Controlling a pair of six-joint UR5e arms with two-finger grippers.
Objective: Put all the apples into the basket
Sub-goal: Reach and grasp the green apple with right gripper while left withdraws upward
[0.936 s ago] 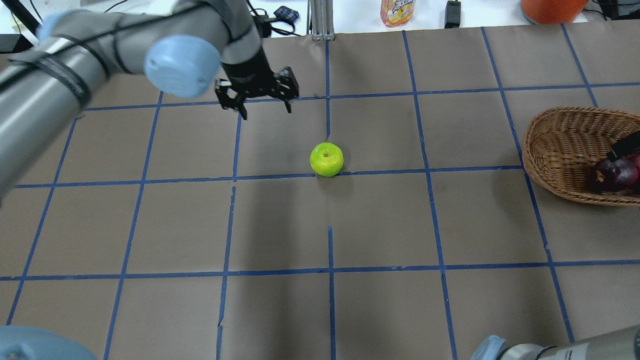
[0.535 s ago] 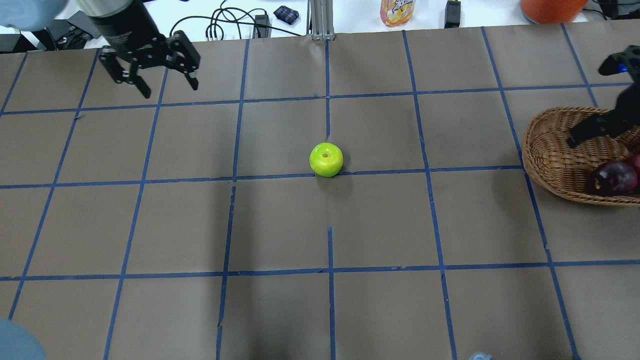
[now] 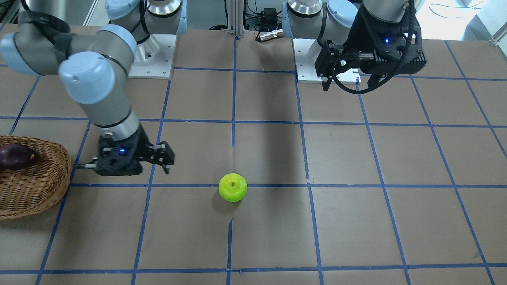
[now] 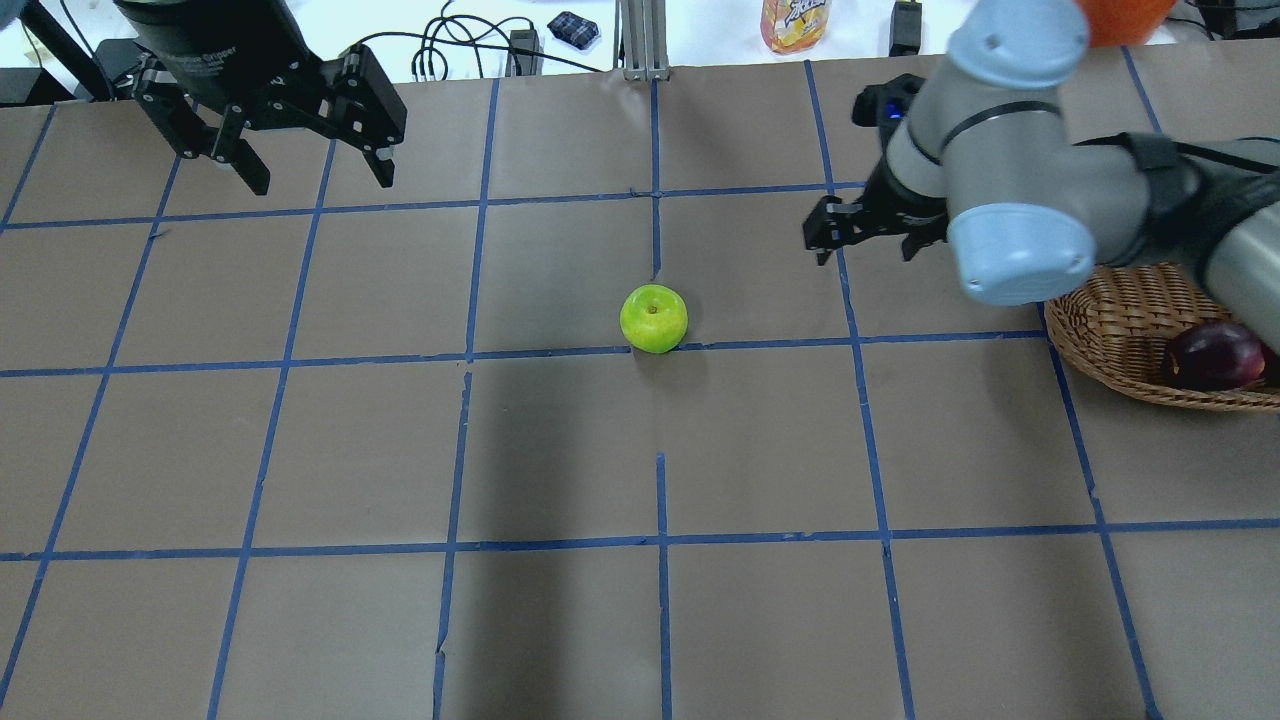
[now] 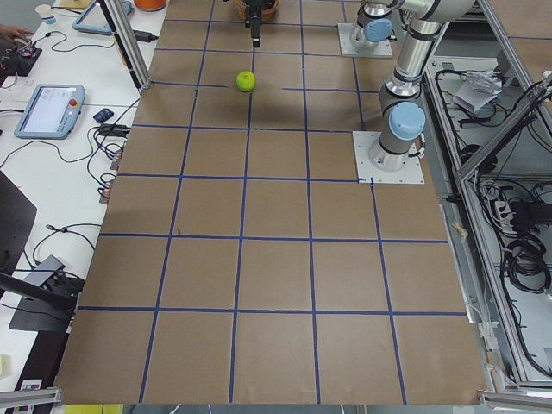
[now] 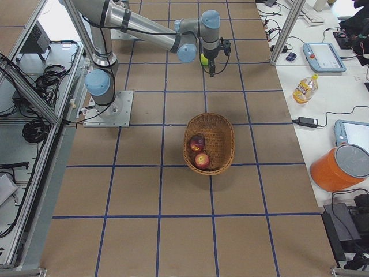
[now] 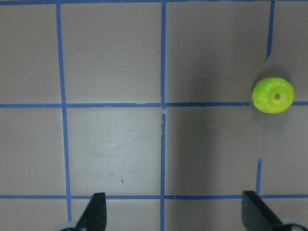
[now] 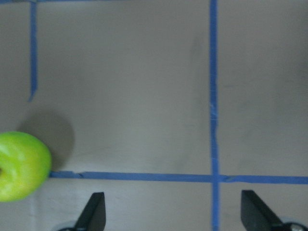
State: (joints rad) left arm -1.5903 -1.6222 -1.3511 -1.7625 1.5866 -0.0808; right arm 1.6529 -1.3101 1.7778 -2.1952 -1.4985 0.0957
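Note:
The lime green apple (image 4: 653, 318) sits alone on the table's middle (image 3: 233, 187). It also shows in the left wrist view (image 7: 273, 95) and at the left edge of the right wrist view (image 8: 21, 166). The wicker basket (image 4: 1100, 340) stands at the right edge and holds the maroon apple (image 4: 1212, 356) and the streaky red apple (image 6: 202, 160). My right gripper (image 4: 865, 250) is open and empty above the table, between the basket and the green apple. My left gripper (image 4: 320, 180) is open and empty, high over the far left.
Beyond the table's far edge are a juice bottle (image 4: 795, 22), an orange bucket (image 4: 1105, 15), an aluminium post (image 4: 640, 40) and cables. My right arm's elbow (image 4: 1015, 250) hangs over the basket's far left rim. The arm bases (image 3: 150, 55) stand at my side.
My right arm has swung from over the basket towards the table's middle, nearer the green apple. My left gripper has pulled back from near the centre to the far left. The green apple has not moved.

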